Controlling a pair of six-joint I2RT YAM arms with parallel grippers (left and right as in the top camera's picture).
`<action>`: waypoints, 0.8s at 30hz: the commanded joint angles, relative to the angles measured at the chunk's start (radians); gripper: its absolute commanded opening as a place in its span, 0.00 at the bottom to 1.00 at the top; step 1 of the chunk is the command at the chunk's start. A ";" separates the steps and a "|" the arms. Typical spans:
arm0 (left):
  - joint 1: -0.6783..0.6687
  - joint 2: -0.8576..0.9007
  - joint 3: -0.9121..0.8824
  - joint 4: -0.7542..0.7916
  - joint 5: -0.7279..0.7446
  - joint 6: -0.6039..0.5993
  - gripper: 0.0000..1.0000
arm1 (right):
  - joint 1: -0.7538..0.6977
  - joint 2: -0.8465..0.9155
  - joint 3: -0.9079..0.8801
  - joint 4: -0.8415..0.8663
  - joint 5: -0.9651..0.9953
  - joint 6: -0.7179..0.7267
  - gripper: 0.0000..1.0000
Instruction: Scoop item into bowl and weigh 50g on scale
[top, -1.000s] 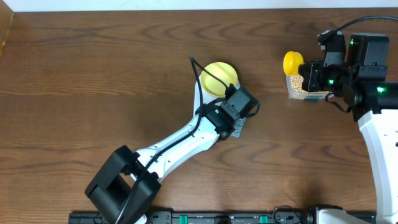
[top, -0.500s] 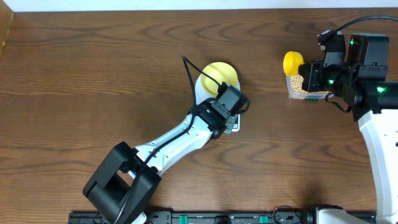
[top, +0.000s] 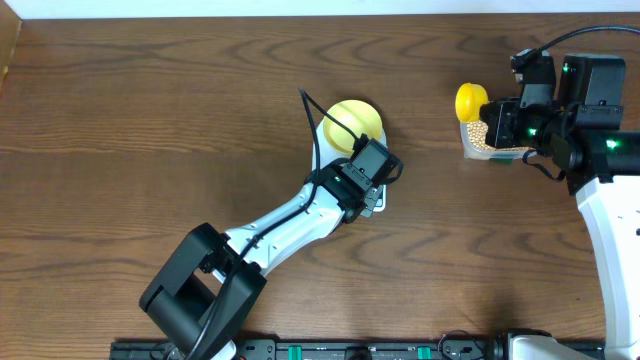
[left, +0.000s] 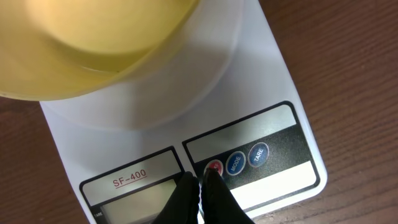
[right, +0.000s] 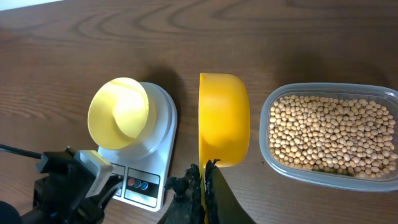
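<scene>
Your empty, pinched-shut left hand (left: 200, 182) is at the flat white digital scale (left: 270, 78), on its round red button (left: 214, 168), likely switching it on. Next, the right hand (right: 204, 171), clamped on the yellow plastic scoop (right: 224, 118), should dip into the small tan beans (right: 329, 134).

The left gripper (left: 199, 179) now hangs further left than a second ago, over the scale (left: 267, 81) (tips by its red button (left: 214, 167))

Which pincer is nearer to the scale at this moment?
Left. The left pincer has its closed tips at the red button of the scale. The right pincer holds the yellow scoop away from it, beside the tub.
</scene>
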 joint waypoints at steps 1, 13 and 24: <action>0.000 0.021 -0.008 -0.002 -0.014 0.048 0.07 | -0.002 -0.002 0.012 0.000 -0.003 -0.019 0.01; 0.000 0.056 -0.010 -0.001 -0.013 0.076 0.07 | -0.002 -0.002 0.012 0.000 -0.003 -0.019 0.01; 0.000 0.090 -0.010 0.019 -0.005 0.076 0.08 | -0.002 -0.002 0.012 0.003 -0.003 -0.019 0.01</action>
